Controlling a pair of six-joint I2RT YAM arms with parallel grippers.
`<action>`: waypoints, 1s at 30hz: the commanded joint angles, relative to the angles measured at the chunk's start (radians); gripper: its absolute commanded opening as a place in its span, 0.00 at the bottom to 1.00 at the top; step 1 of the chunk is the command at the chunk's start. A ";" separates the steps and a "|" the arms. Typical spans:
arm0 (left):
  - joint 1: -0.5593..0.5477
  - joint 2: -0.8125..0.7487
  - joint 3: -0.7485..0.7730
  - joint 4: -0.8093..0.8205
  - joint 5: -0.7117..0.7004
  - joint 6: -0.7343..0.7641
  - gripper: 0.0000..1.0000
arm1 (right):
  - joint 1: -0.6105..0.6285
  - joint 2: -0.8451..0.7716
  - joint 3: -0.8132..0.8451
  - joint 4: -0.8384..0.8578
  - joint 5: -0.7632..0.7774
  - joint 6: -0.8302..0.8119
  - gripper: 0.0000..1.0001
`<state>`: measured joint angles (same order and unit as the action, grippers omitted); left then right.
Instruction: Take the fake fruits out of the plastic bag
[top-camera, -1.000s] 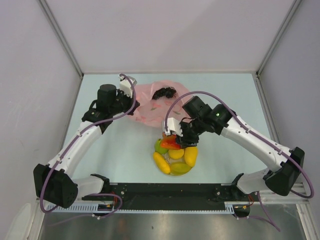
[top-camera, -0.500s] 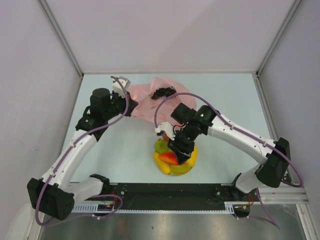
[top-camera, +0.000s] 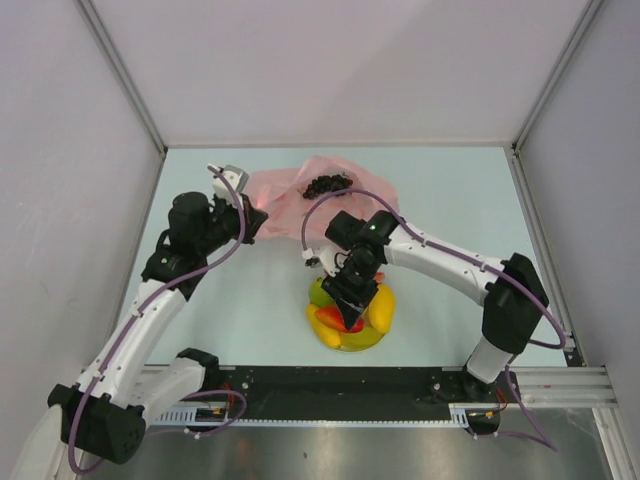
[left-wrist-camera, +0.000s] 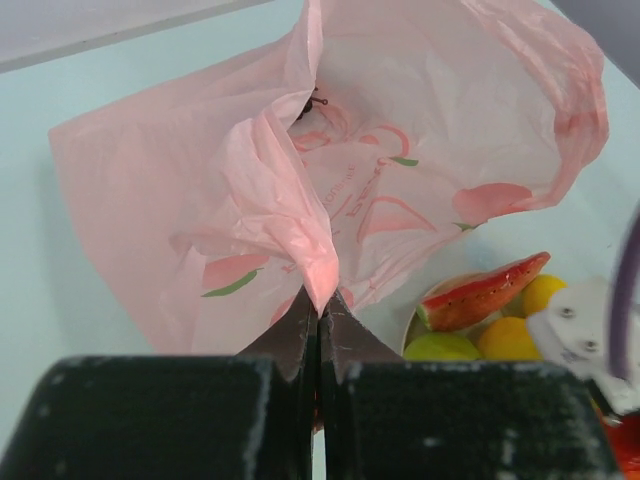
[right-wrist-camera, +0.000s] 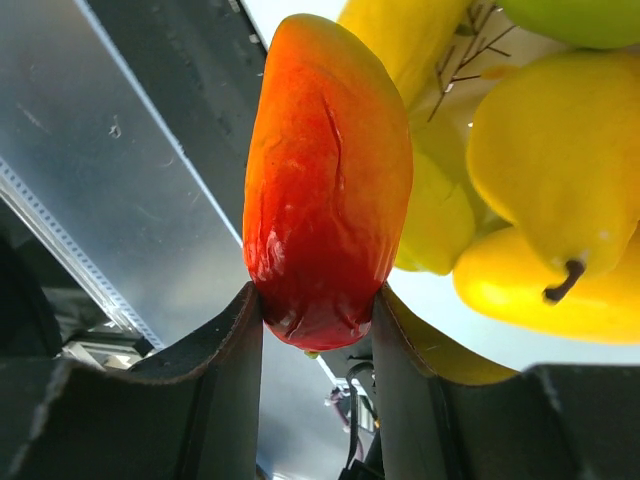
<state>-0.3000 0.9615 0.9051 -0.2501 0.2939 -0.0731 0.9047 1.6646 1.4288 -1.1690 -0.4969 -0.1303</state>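
Observation:
The pink plastic bag (top-camera: 300, 200) lies at the table's back middle with a dark grape bunch (top-camera: 326, 184) on it. My left gripper (top-camera: 250, 215) is shut on a fold of the bag (left-wrist-camera: 300, 230), its jaws pinching the film. My right gripper (top-camera: 350, 310) is shut on a red-orange fruit (right-wrist-camera: 325, 180) and holds it just over the plate (top-camera: 330, 340). On the plate lie yellow fruits (top-camera: 382, 308), a green pear (top-camera: 320, 292) and a watermelon slice (left-wrist-camera: 485, 290).
The black rail (top-camera: 330, 385) with both arm bases runs along the near edge, close in front of the plate. White walls enclose the table on three sides. The right arm's purple cable arcs over the bag.
My right gripper has moved down and toward the near edge over the plate with the red-orange fruit in it. My left gripper has pulled the bag fold back toward the left.

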 joint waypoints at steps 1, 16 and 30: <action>0.038 -0.038 -0.015 0.020 0.013 -0.034 0.00 | -0.009 0.047 0.044 0.020 0.021 0.061 0.20; 0.094 -0.078 -0.048 0.017 0.047 -0.063 0.01 | -0.007 0.095 0.051 0.019 0.060 0.075 0.44; 0.099 -0.058 -0.035 0.029 0.070 -0.083 0.00 | 0.002 0.038 0.050 -0.001 0.081 0.043 0.60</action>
<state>-0.2077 0.9051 0.8619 -0.2497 0.3359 -0.1329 0.8982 1.7596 1.4406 -1.1465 -0.4255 -0.0704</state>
